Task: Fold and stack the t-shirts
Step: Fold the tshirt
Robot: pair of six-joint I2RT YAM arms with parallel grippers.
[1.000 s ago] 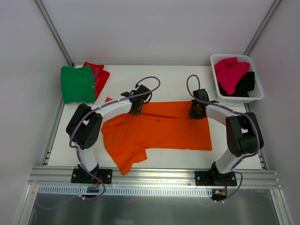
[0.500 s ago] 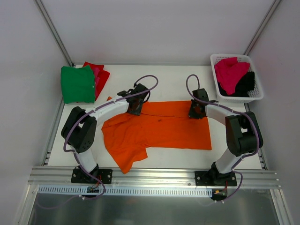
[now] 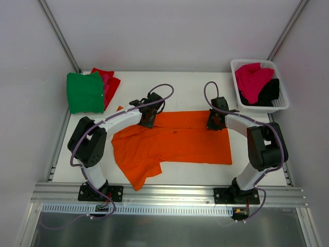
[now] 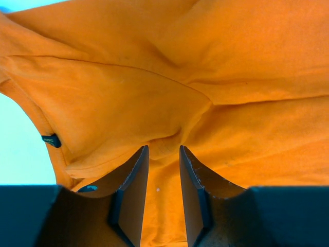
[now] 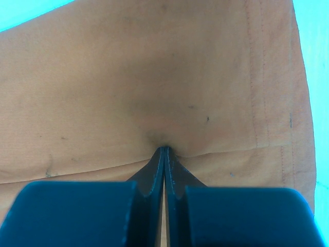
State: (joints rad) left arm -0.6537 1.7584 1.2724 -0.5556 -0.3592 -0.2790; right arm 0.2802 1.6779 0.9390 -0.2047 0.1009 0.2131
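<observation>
An orange t-shirt lies spread across the middle of the table, with one sleeve trailing toward the near edge. My left gripper rests over its far left edge near the collar. In the left wrist view this gripper is open, its fingers apart with rumpled orange cloth lying under the gap. My right gripper is at the shirt's far right edge. In the right wrist view it is shut, pinching a small pucker of the orange cloth at its tips.
A folded green t-shirt lies at the far left on top of a red one. A white lattice basket at the far right holds a magenta-pink t-shirt and a black one.
My left gripper has opened and let go of the orange cloth, and its arm has shifted slightly. The right gripper has kept its pinch and has not moved.
</observation>
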